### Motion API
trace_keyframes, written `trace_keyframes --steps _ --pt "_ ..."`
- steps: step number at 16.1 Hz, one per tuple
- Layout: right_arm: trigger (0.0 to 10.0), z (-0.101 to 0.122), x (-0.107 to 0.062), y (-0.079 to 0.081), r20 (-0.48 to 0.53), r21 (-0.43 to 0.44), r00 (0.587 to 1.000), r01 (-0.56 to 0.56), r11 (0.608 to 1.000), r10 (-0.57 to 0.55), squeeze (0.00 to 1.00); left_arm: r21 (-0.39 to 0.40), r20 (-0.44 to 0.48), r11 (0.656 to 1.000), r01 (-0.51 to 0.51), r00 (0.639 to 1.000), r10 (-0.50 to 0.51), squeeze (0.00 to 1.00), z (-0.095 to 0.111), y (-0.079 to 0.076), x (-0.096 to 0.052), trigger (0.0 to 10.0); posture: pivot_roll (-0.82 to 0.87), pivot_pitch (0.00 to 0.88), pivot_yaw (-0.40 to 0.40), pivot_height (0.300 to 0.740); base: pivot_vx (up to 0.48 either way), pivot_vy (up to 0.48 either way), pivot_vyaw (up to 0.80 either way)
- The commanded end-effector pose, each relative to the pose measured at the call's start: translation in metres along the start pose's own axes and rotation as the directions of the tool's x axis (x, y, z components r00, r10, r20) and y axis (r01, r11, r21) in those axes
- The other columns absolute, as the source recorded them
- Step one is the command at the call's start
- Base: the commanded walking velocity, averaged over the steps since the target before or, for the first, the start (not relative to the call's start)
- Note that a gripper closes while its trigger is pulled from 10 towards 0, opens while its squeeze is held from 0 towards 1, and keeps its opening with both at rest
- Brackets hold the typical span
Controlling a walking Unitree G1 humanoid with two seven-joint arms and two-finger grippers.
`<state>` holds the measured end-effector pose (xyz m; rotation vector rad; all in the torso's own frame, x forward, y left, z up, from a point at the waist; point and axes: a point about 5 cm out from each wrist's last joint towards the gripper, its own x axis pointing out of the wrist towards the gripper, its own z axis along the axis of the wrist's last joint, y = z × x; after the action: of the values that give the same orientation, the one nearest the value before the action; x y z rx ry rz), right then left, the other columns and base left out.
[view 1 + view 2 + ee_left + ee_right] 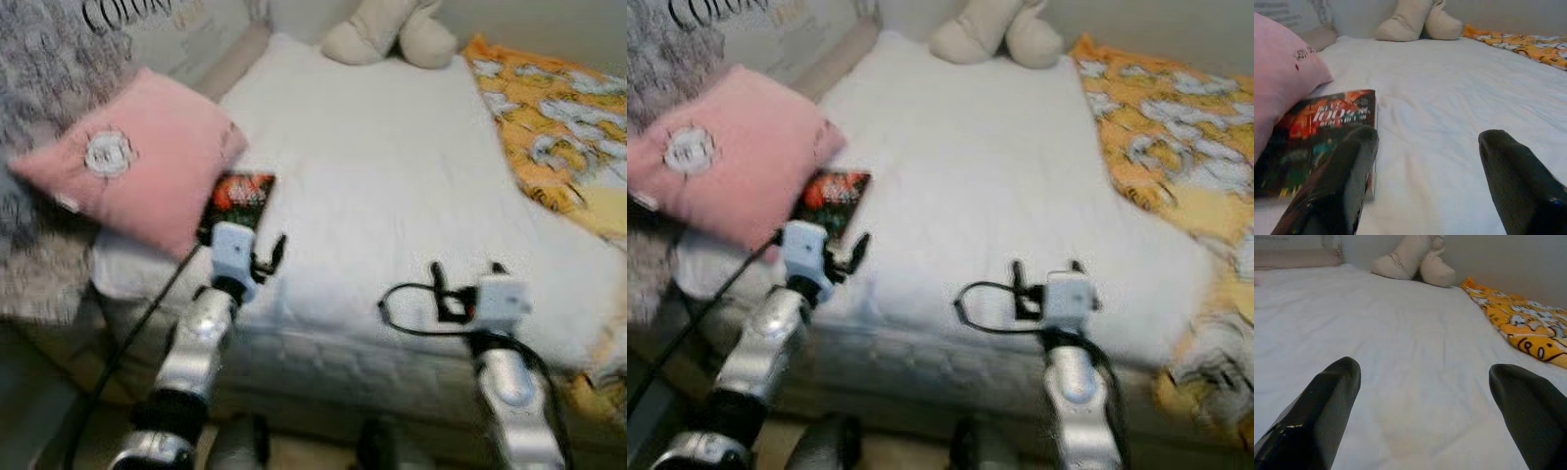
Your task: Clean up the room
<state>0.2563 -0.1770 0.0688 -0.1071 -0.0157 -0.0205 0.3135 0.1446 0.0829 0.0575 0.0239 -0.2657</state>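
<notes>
A dark book [238, 199] with a red and orange cover lies on the white bed [392, 176], partly tucked under a pink pillow [132, 166]. My left gripper [266, 253] hovers open just in front of the book's near edge; in the left wrist view the book [1322, 132] lies right beyond one finger [1342, 186]. Lower right, my right gripper [465, 279] is open over bare sheet near the bed's front edge, nothing between its fingers [1327, 406].
A beige plush toy [387, 29] sits at the head of the bed. An orange patterned blanket [554, 127] covers the bed's right side. A grey patterned cushion [49, 88] lies at the far left. The mattress front edge [343, 352] is just before my arms.
</notes>
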Motion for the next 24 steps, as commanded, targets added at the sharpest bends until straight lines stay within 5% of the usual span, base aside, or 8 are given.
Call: trace_keyframes --steps 1,5,13,18,24 --pt "10.0 0.003 0.002 -0.006 0.016 -0.022 1.0 0.01 1.0 -0.009 0.0 -0.004 0.048 1.0 0.017 0.999 -0.017 0.0 0.011 -0.003 0.005 10.0 0.03 0.0 -0.029 0.629 0.0 0.0 -0.8" --pt "10.0 0.011 0.0 -0.004 0.09 -0.081 0.996 -0.011 0.997 0.019 0.0 -0.005 0.076 0.999 0.034 0.997 -0.033 0.0 0.013 -0.01 0.005 10.0 0.04 0.0 -0.038 0.629 0.0 0.0 -0.37" --pt "10.0 0.003 0.0 -0.006 0.052 -0.042 0.999 0.005 0.999 -0.003 0.0 0.027 0.069 0.998 0.063 0.996 -0.064 0.0 0.011 -0.013 0.009 10.0 0.03 0.0 -0.037 0.697 0.0 0.0 -0.06" --pt "10.0 0.0 -0.005 -0.009 0.037 -0.041 0.999 0.014 0.999 -0.012 0.0 0.027 0.086 0.99 0.141 0.986 -0.143 0.0 0.01 -0.026 0.007 10.0 0.02 0.0 -0.033 0.74 0.0 -0.48 -0.36" --pt "10.0 -0.001 -0.006 -0.01 0.028 -0.051 0.999 0.019 0.999 -0.018 0.0 0.018 0.11 0.983 0.182 0.977 -0.183 0.0 0.011 -0.031 0.005 10.0 0.01 0.0 -0.027 0.74 0.0 -0.399 -0.15"
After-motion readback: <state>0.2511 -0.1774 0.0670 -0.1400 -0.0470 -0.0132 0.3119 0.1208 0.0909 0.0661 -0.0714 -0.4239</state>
